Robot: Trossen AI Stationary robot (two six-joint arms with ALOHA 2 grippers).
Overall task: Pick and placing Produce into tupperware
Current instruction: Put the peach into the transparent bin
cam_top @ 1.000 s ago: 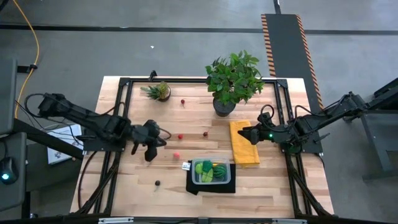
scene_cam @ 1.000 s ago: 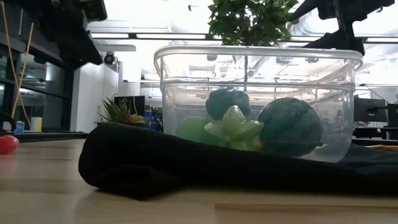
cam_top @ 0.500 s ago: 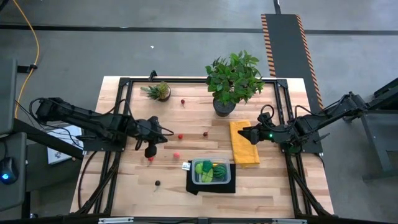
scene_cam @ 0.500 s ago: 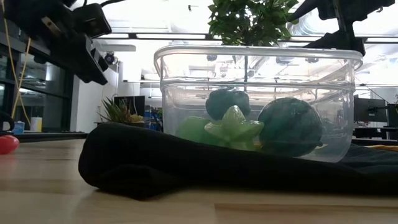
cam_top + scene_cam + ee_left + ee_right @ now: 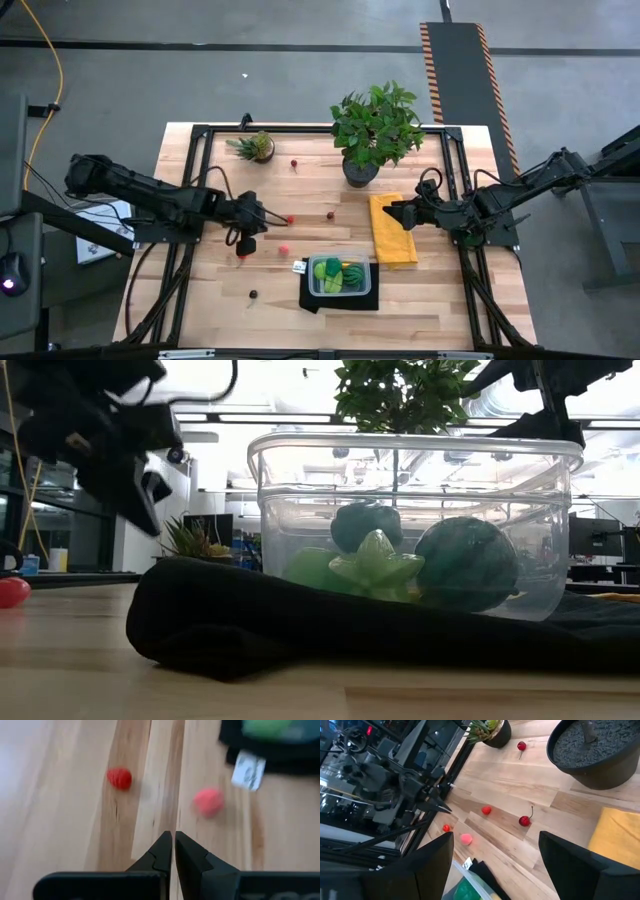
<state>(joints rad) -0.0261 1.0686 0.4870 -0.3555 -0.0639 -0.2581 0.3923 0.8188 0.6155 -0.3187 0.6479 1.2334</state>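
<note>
Beside the tupperware (image 5: 340, 275), on its left, the left gripper (image 5: 248, 228) hung over bare wood, fingers pinched together and holding nothing. Its wrist camera alone gave the detail below it: a ribbed red berry (image 5: 119, 778) and a pink piece (image 5: 209, 801), both loose on the boards, with a white tag (image 5: 249, 770) by the mat's edge. From overhead these were only dots near the tupperware's left end (image 5: 243, 255) (image 5: 284, 249).

Low camera showed what the overhead one flattened: through the tupperware's clear wall (image 5: 300, 510), a green star-shaped piece (image 5: 376, 568) in front, a dark round piece (image 5: 466, 563) to its right, another dark green piece (image 5: 365, 523) behind. Tupperware sat on a black mat (image 5: 200, 610).

Right gripper (image 5: 394, 214) waited to the tupperware's upper right, over the yellow cloth (image 5: 392, 232), fingers spread wide, empty. Its wrist view caught two stemmed cherries (image 5: 524, 820) (image 5: 521, 746) and a plant pot (image 5: 590, 750), farther from the tupperware.
</note>
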